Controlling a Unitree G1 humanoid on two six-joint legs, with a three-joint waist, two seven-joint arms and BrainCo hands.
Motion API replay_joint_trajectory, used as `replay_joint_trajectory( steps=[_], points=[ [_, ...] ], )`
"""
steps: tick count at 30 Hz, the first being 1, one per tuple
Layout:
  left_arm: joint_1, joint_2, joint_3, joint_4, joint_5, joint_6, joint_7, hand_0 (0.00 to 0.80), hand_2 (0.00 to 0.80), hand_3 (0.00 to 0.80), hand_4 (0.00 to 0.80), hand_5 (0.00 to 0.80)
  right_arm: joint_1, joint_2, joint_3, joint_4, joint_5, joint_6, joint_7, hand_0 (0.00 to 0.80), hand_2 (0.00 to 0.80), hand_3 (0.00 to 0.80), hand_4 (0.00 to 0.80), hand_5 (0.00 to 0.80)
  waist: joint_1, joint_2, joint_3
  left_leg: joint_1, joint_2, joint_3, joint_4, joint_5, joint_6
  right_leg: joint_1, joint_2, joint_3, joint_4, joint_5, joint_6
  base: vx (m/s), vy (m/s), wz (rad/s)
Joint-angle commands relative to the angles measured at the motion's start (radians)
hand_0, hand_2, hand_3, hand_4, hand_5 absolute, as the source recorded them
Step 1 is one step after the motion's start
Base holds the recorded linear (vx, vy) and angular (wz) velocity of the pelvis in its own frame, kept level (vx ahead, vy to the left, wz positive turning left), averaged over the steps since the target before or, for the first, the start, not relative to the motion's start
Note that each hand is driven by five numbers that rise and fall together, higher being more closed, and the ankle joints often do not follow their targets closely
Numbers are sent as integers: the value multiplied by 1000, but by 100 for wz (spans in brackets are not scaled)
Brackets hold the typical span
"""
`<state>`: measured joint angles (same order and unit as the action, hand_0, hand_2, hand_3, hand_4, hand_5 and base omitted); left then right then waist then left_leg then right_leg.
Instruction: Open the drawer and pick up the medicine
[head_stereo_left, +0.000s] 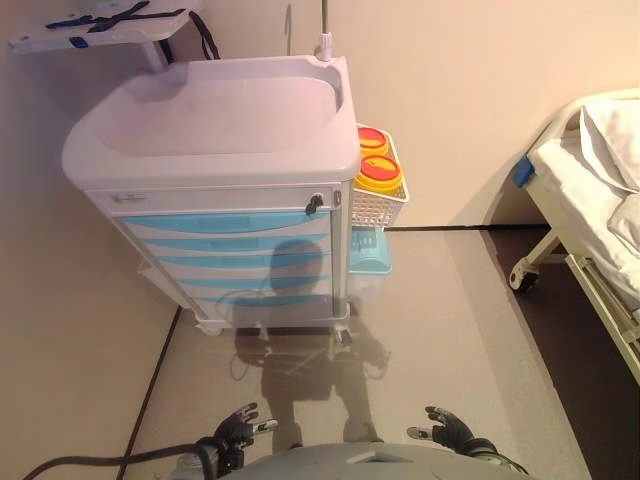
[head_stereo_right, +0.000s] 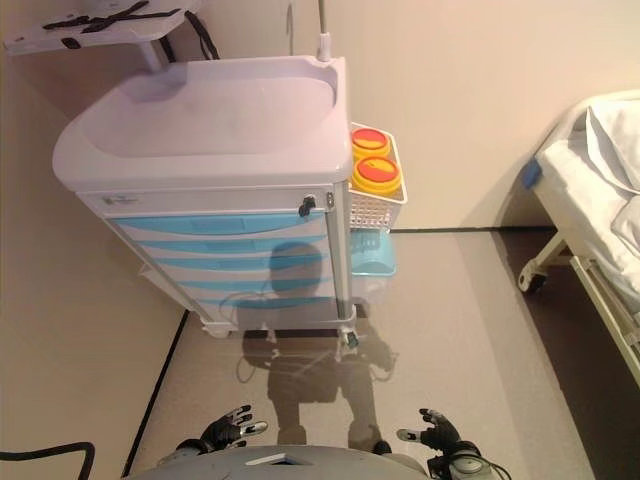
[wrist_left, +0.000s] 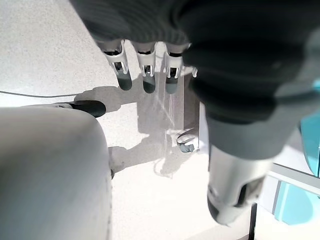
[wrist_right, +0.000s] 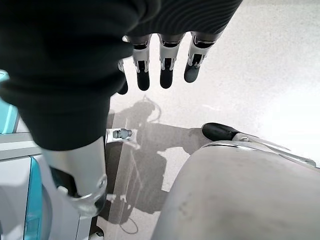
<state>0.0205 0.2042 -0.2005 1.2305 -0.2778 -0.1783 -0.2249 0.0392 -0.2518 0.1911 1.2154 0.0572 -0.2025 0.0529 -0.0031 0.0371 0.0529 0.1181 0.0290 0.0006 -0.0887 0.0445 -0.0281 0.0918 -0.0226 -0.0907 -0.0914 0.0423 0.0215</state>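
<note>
A grey medical cart (head_stereo_left: 215, 120) with several blue drawers (head_stereo_left: 225, 222) stands ahead against the wall; all its drawers are shut. No medicine shows in any view. My left hand (head_stereo_left: 236, 430) hangs low at the lower left, far from the cart, fingers (wrist_left: 145, 75) straight and empty. My right hand (head_stereo_left: 447, 428) hangs low at the lower right, fingers (wrist_right: 167, 70) straight and empty.
A white wire basket (head_stereo_left: 378, 200) with two yellow red-lidded containers (head_stereo_left: 379, 172) hangs on the cart's right side, above a light blue bin (head_stereo_left: 370, 258). A bed (head_stereo_left: 595, 200) stands at the right. A shelf on a post is at the upper left. The cart's caster (wrist_left: 186, 142) shows on the floor.
</note>
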Motion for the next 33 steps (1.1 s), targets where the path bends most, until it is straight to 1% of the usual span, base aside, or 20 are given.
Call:
replay_joint_trajectory(
  steps=[1,4,14,24,29,33],
  points=[
    [-40,2,19,47,-2,-29,-35,0,0,0,0,0,-44,29,11,35,19,-35,2,0,0,0,0,0,11,-61,-2,1,-78,53,54,-120,42,7,-7,3,46,-55,32,0,0,0],
    [-36,3,17,52,-13,-24,-42,0,0,0,0,0,-44,29,13,37,17,-38,5,0,0,0,0,0,12,-62,-2,2,-78,53,52,-121,42,7,-6,1,46,-57,34,0,0,0],
    [-40,0,24,56,-4,-14,6,0,0,0,0,0,-44,34,14,44,14,-40,-1,0,0,0,0,0,16,-61,1,2,-83,44,51,-120,46,7,-8,-3,50,-59,33,0,0,0],
    [-39,3,30,62,-4,-13,15,0,0,0,0,0,-44,33,15,45,15,-45,-1,0,0,0,0,0,18,-59,2,2,-89,39,51,-121,50,7,-12,-7,53,-59,34,0,0,0],
    [-37,1,37,63,-33,-15,12,0,0,0,0,0,-44,32,13,44,16,-47,-2,0,0,0,0,0,16,-59,6,-1,-90,38,54,-121,51,4,-12,-3,57,-59,34,6,5,0],
    [-34,2,48,59,-73,-28,-1,0,0,0,0,0,-41,26,12,39,18,-51,2,0,0,0,0,0,8,-59,21,-13,-89,41,74,-128,56,-17,-16,13,86,-65,34,43,44,-1]
  ],
)
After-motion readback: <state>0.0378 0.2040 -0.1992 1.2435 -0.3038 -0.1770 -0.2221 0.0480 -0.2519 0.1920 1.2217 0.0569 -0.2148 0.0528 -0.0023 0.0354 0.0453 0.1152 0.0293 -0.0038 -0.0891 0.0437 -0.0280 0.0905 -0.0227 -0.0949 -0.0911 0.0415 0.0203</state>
